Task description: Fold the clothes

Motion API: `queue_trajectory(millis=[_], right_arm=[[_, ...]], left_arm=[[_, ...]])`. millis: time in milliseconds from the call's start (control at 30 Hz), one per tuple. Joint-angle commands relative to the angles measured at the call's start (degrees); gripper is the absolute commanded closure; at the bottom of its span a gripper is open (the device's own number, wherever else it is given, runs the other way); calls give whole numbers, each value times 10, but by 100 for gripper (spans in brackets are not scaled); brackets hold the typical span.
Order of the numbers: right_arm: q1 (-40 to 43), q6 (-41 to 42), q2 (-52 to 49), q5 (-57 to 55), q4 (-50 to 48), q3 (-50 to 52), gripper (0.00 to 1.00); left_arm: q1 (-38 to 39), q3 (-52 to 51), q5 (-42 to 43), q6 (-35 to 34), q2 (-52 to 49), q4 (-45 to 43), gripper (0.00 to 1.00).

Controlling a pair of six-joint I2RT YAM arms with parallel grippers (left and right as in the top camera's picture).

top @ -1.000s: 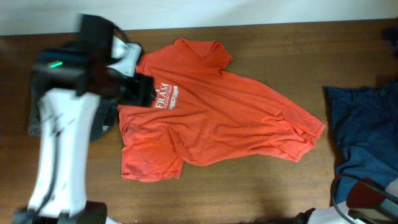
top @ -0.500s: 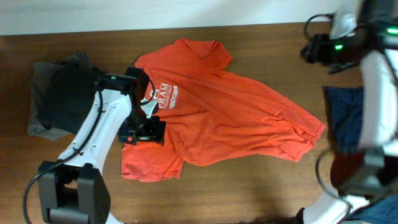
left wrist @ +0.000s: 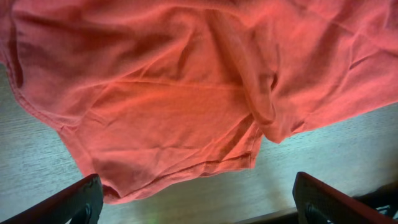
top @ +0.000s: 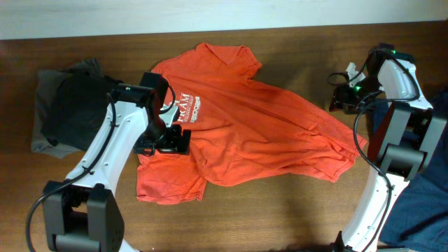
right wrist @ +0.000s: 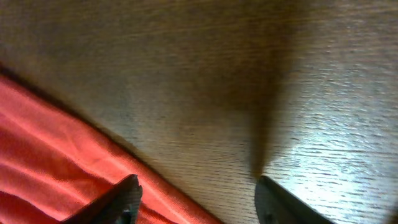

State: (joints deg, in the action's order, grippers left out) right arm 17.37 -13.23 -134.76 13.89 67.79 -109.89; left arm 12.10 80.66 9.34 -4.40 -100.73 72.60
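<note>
The clothes here are chiefly a large orange-red T-shirt (top: 252,126) with white lettering, lying spread and creased across the middle of the table. My left gripper (top: 164,143) hovers over its left part. In the left wrist view the T-shirt (left wrist: 186,93) fills the upper frame, and the left gripper (left wrist: 199,205) stands wide open with the shirt's lower edge and tabletop between its fingers. My right gripper (top: 341,98) sits by the shirt's right edge. It is open (right wrist: 196,199), over bare wood, with the T-shirt's hem (right wrist: 56,155) beside its left finger.
A dark grey and black pile of clothes (top: 66,112) lies at the table's left end. A navy blue garment (top: 423,206) lies at the right end, partly behind the right arm's base. The table's far edge meets a pale wall.
The right arm has come down from the far right corner to the shirt's right edge. The left gripper has settled over the shirt's left side and opened wider.
</note>
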Motion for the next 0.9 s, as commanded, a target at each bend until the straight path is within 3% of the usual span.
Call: queue_trajectory(millis=[0, 133, 200, 333, 367, 400, 567, 633, 733, 867], right_arm=[[-9, -56, -7, 39, 14, 19, 44], [-13, -80, -7, 55, 16, 60, 44], [-13, -89, -7, 60, 16, 77, 50], [-13, -90, -7, 85, 11, 84, 74], [-13, -90, -7, 86, 10, 78, 89], [-13, -90, -6, 86, 10, 74, 96], [-14, -71, 1, 102, 36, -28, 96], [-15, -57, 6, 106, 24, -114, 96], [-16, -5, 6, 105, -84, -202, 96], [-16, 104, 5, 105, -242, -216, 96]], left_arm=[[-1, -3, 14, -5, 14, -4, 3], [-1, -3, 14, -5, 14, -15, 3], [-1, -3, 14, -5, 14, -21, 3], [-1, -3, 14, -5, 14, -34, 2], [-1, -3, 14, -5, 14, -39, 1], [-1, -3, 14, -5, 14, -42, 1], [-1, -3, 14, -5, 14, -51, 1], [-1, -3, 14, -5, 14, -53, 1], [-1, -3, 14, -5, 14, -62, 1], [-1, -3, 14, -5, 14, -63, 1]])
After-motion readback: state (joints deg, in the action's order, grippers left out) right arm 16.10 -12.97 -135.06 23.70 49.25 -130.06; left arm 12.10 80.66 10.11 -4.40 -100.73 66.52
